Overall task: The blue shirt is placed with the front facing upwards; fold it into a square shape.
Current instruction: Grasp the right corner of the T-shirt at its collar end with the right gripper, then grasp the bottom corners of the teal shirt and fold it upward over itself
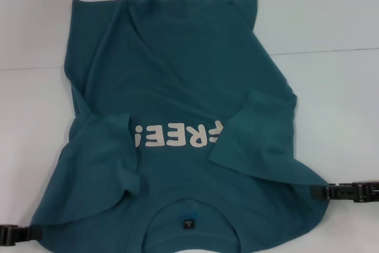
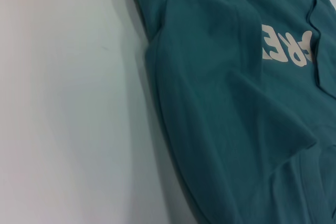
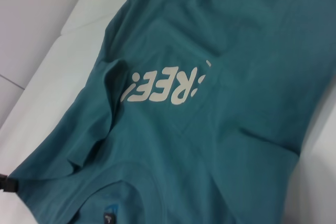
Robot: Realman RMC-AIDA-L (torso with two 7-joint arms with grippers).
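At the near right corner of the shirt, the right gripper [image 1: 331,192] lies low on the table [image 1: 331,87], its dark tip touching the shoulder edge of the blue shirt [image 1: 177,81]; whether it is clenched on cloth or merely beside it cannot be told; at the opposite near corner the left gripper [image 1: 26,234] sits the same way, its tip at the left shoulder edge, but its jaws closed.

Outward from them, the blue shirt is spread face up across the white table, collar and small dark neck label [image 1: 188,223] nearest the robot, hem farthest away; both short sleeves are already turned inward over the chest, partly covering the off-white lettering [image 1: 177,135] — the right sleeve flap hides part of its first letter.

Judging by its wrinkles and limp folds, the cloth is soft, light and without stiffness — it will sag and drag rather than hold shape; it is not fragile; the best hold seems to be a pinch at each shoulder corner, lifting both together so the near edge carries evenly toward the hem.
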